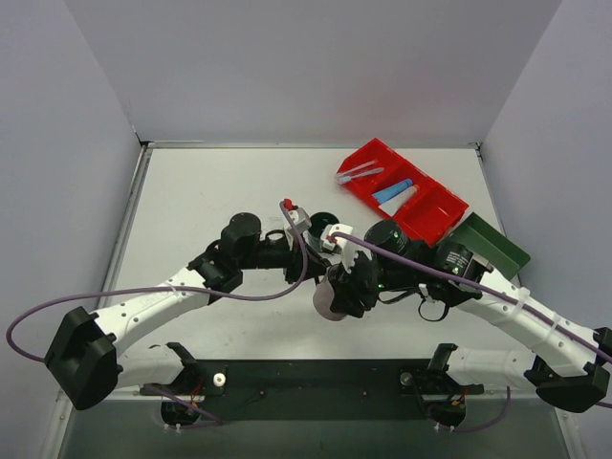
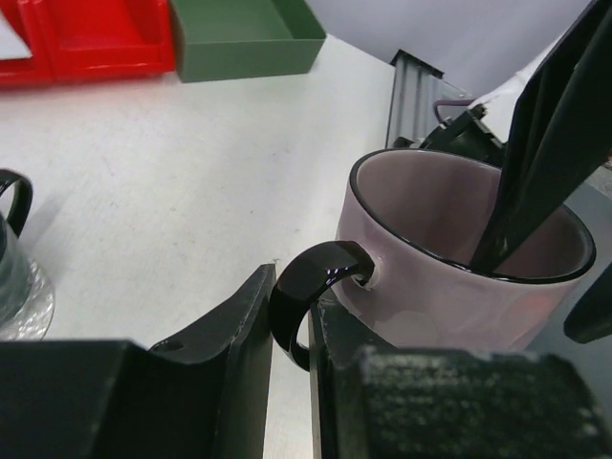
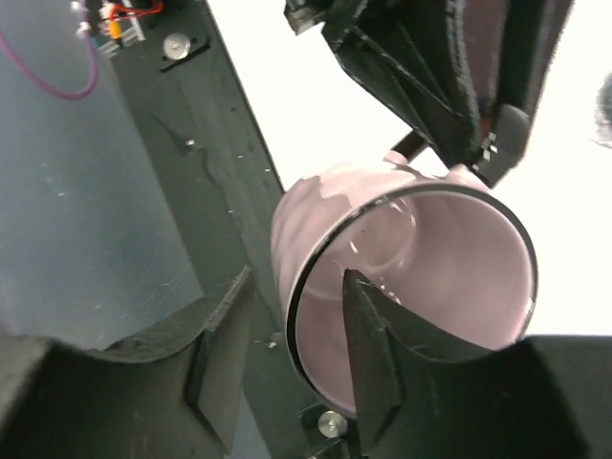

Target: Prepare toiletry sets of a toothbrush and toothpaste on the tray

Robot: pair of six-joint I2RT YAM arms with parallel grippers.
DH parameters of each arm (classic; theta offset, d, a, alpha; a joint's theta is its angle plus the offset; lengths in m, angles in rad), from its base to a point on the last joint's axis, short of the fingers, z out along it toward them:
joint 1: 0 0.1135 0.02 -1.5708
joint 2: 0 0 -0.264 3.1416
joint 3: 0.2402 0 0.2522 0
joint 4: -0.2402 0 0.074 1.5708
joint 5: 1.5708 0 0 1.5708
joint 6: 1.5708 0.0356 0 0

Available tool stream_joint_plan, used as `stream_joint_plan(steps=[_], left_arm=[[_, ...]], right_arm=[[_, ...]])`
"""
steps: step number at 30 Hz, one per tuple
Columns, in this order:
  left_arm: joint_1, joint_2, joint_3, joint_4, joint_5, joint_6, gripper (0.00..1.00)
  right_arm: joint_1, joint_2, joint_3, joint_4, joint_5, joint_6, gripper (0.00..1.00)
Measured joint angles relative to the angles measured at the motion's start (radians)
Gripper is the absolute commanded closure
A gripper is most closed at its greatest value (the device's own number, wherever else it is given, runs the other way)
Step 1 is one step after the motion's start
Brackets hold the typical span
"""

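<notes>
- The toiletry bits are all in the red compartmented plastic bin (image 1: 440, 218) at the back right of the white table (image 2: 191, 172). The slim pale toothbrushes (image 1: 360, 173) in clear wrapping are in the far compartment. The small blue wedge-shaped tube (image 1: 392, 191) and the small white wedge-shaped tube (image 1: 409, 200) lie side by side in the next one.
- That whole lot is well apart from my pincers. The left gripper (image 2: 292, 320) and the right gripper (image 3: 295, 287) meet at mid-table, nearer the arm bases.
- The flat clear glittery plastic tray (image 2: 33, 304) only peeks in at the left edge of the left wrist view, off to the left of the left gripper. A dark green mug (image 2: 10, 258) stands on it. From the top camera I can't make the tray out, the arms are over that spot.
- The left gripper is clamped on the glossy black handle of the mauve ceramic cup (image 2: 430, 277), one finger on each side of the loop.
- The right gripper has its jaws apart, astride the cup's wall. One finger is inside the bowl and one outside, with a sliver of gap showing, so it has no grip on it.
- I can't tell if the cup's base is touching the table.
- The dark green rectangular tray (image 1: 492, 247) sits just beside the red bin, on its right.
</notes>
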Motion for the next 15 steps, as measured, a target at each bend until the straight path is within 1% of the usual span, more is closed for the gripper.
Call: stream_joint_plan(steps=[1, 6, 7, 11, 13, 15], left_arm=[[0.000, -0.008, -0.013, -0.006, -0.024, 0.004, 1.00], [0.000, -0.019, -0.026, -0.014, -0.079, 0.021, 1.00], [0.001, -0.023, -0.029, -0.014, -0.085, 0.023, 1.00], [0.000, -0.050, -0.042, -0.014, -0.115, 0.041, 1.00], [0.000, -0.075, -0.057, -0.014, -0.137, 0.056, 1.00], [0.000, -0.107, -0.074, -0.012, -0.174, 0.070, 1.00]], right_arm=[[-0.001, -0.010, -0.010, 0.007, 0.021, 0.002, 0.53], [-0.007, -0.032, -0.025, 0.027, 0.088, 0.008, 0.49], [-0.008, -0.032, -0.025, 0.032, 0.098, 0.008, 0.45], [-0.019, -0.043, -0.025, 0.045, 0.142, 0.021, 0.41], [-0.047, -0.067, -0.028, 0.060, 0.171, 0.049, 0.40], [-0.102, -0.108, -0.041, 0.075, 0.187, 0.095, 0.39]])
